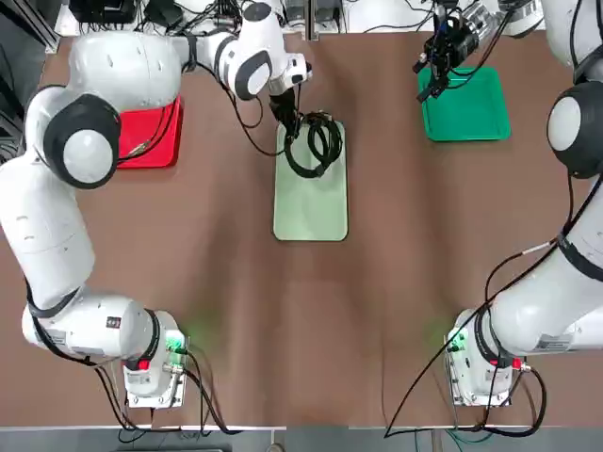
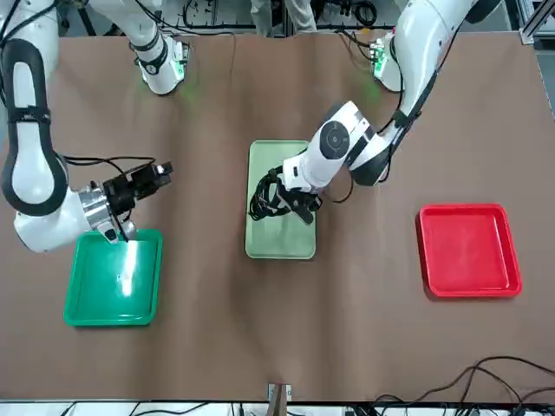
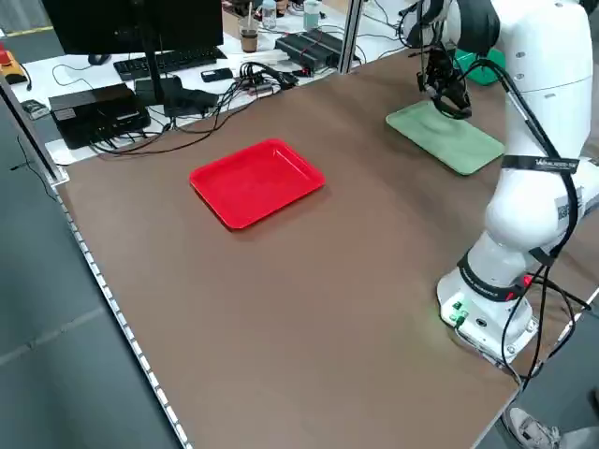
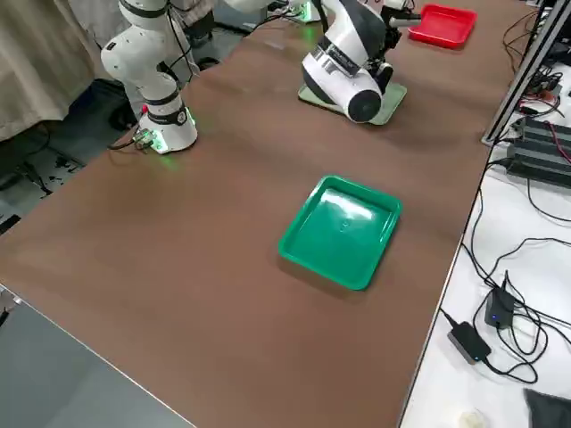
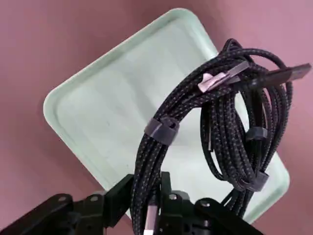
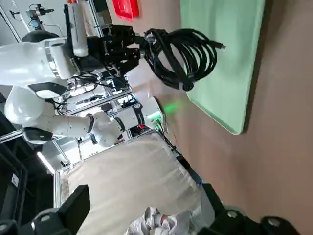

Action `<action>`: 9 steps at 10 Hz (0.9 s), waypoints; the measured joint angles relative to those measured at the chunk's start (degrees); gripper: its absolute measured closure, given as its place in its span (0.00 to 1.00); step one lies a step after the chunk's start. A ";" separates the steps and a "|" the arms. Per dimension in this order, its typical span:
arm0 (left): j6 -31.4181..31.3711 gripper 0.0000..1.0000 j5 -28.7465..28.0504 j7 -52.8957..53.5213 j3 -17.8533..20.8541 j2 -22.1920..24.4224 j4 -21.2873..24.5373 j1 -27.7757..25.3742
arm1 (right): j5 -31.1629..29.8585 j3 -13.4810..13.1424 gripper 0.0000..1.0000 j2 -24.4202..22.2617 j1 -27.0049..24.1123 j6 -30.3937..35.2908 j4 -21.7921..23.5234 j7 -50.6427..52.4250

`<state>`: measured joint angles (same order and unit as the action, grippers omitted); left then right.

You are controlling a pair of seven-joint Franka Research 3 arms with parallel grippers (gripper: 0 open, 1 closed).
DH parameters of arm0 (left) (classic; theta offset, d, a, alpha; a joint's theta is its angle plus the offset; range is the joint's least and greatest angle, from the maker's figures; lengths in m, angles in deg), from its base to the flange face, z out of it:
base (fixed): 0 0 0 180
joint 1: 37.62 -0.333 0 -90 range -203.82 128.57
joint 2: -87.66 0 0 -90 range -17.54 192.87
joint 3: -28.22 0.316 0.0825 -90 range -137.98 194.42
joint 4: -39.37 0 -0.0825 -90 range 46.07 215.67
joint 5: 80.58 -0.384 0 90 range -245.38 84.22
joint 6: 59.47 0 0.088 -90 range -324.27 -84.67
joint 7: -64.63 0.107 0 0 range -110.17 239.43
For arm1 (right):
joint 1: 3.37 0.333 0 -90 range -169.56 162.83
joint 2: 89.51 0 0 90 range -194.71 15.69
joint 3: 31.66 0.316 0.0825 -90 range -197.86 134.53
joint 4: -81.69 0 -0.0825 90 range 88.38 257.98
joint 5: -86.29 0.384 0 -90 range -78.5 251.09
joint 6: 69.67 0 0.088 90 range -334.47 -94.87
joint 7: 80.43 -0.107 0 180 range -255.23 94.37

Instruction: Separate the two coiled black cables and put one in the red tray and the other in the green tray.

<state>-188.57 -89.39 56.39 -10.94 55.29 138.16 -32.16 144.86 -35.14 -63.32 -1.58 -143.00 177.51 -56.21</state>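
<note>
Top view shows the left claw [image 1: 287, 121] clamped on the coiled black cables [image 1: 316, 146] (both still bunched together) above the pale tray [image 1: 311, 202]. Farther off, the right claw [image 1: 435, 71] waits, fingers apart, over the green tray [image 1: 466, 108]; it and the red tray [image 1: 151, 137] are unfilled, so everything remains.

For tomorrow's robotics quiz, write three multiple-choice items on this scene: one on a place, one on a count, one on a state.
1. Over which tray do the coiled black cables hang?
A. red tray
B. pale green tray
C. deep green tray

2. How many trays are on the table?
A. two
B. three
C. four

3. What state is the left end effector in?
A. shut on the cables
B. open, empty
C. out of view

Answers:
1 B: the bundle hangs above the pale green tray.
2 B: the red tray, the pale green one and the green tray.
3 A: its fingers pinch the cable strands.
</note>
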 joint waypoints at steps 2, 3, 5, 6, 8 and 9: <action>6.57 0.73 6.10 2.18 -0.24 2.62 -4.03 -0.02 | 3.11 0.01 0.00 1.65 0.93 -0.41 0.15 4.06; 10.49 0.73 9.58 3.39 -0.24 4.14 -7.09 -0.07 | 4.78 0.01 0.00 3.12 1.05 -0.49 0.17 6.45; 15.17 0.73 16.84 6.10 -0.22 7.01 -11.12 -0.81 | 7.46 0.03 0.00 5.94 1.53 -1.98 0.16 10.57; 15.66 0.73 19.56 7.64 -0.19 7.65 -11.60 -1.52 | 9.14 0.05 0.00 6.53 2.11 -2.45 0.12 11.57; 15.67 0.73 24.26 9.76 -0.08 7.56 -11.71 -2.76 | 11.96 0.09 0.01 6.57 3.60 -2.54 -0.17 11.71; 15.67 0.73 26.25 10.75 -0.03 7.51 -11.71 -3.18 | 13.86 0.12 0.01 6.57 4.43 -2.55 -0.23 11.71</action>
<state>-172.90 -63.14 67.15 -10.97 62.79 126.45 -35.34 158.72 -35.02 -56.75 2.85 -145.55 177.29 -44.50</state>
